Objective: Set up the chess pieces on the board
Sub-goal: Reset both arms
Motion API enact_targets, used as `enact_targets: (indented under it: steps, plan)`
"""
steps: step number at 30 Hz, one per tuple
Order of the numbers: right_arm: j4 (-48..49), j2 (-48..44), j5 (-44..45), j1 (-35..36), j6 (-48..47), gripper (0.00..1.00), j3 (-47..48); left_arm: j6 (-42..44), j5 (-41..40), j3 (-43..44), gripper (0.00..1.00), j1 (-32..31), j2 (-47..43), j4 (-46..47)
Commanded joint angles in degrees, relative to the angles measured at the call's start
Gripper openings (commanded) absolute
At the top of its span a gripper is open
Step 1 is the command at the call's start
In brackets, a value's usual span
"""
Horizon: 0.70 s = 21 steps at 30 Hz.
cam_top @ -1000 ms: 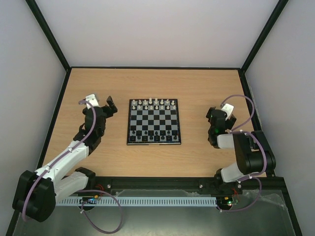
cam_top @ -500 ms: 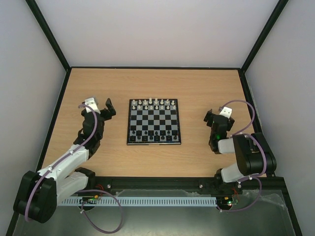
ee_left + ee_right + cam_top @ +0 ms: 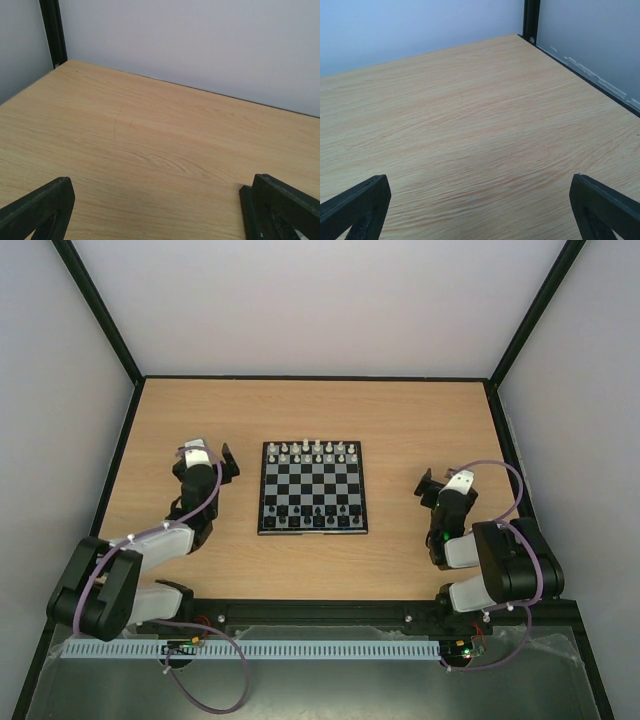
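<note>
**A:** Chess pieces (image 3: 312,450) line the board (image 3: 312,488) at its far and near rows, mid-table, seen from above.
**B:** And the claws?
**A:** Left gripper (image 3: 226,464) is left of it, right gripper (image 3: 428,487) right. They look parked, setup seemingly finished.
**B:** Wrist views?
**A:** Both claws gape apart, holding nothing, over the table (image 3: 150,150).

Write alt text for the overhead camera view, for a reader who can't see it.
A small chessboard lies in the middle of a wooden table, with light chess pieces along its far edge and dark ones along its near edge. The left hand and right hand hang open and empty on either side, clear of it.
</note>
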Motion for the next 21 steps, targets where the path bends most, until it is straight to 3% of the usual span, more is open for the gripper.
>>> enact_targets:
  steps: [1,3,5,8,11,16,21]
  plan:
    - [9.4,3.0,-6.4,0.0,-4.0,0.99,-0.6,1.9,1.6,0.7,1.00,0.5,2.9,7.9]
    - [4.8,2.9,-8.2,0.3,-5.0,0.99,1.7,2.5,2.7,1.2,0.99,0.5,3.8,8.2]
    - [6.2,3.5,-8.0,0.3,-5.0,0.99,1.5,3.1,3.7,1.1,0.99,0.5,3.8,9.2]
    - [3.2,3.7,-3.3,0.3,-2.8,0.98,3.4,5.5,4.8,0.0,1.00,0.6,2.7,10.7]
    - [2.4,3.9,-3.0,0.3,-2.7,0.98,3.6,6.3,2.1,-1.2,0.99,1.1,1.1,10.9]
    - [2.7,4.0,-2.9,0.3,-2.7,0.98,3.6,5.6,8.4,-5.3,1.00,7.4,-4.5,10.9]
    - [2.7,4.0,-3.0,0.3,-2.7,0.99,3.7,11.0,8.6,-11.8,0.99,10.0,-10.9,13.8]
